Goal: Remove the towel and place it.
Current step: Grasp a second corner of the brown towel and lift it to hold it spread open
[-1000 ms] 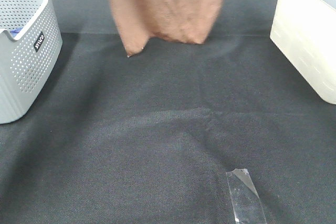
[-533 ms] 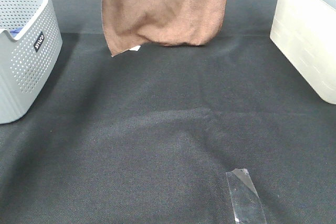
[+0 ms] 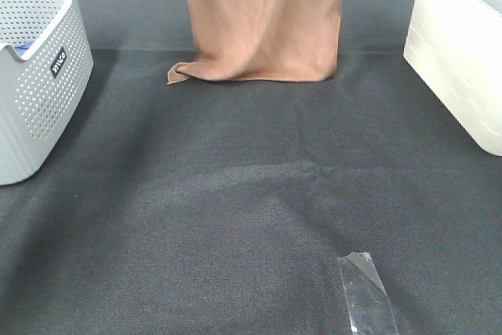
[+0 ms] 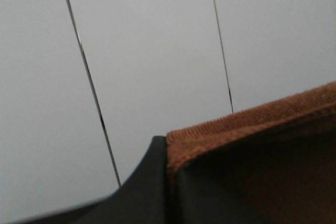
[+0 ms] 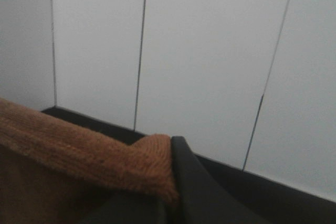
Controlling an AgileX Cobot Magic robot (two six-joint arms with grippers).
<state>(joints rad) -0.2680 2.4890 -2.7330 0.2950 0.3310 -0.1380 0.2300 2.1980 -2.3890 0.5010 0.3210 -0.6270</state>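
Observation:
The brown towel hangs down from above the top edge of the exterior high view. Its bottom hem touches the black mat at the far middle, with the left corner folded on the mat. Both grippers are out of that view. In the left wrist view a black finger is pressed against the towel's stitched top edge. In the right wrist view a black finger clamps the towel's other top corner. Both wrist cameras face a white panelled wall.
A grey perforated basket stands at the left with something blue inside. A white bin stands at the right. A strip of clear tape lies on the mat near the front.
The hanging towel has come down. Its bottom edge was above the mat and now rests on it, with the left corner folded under.

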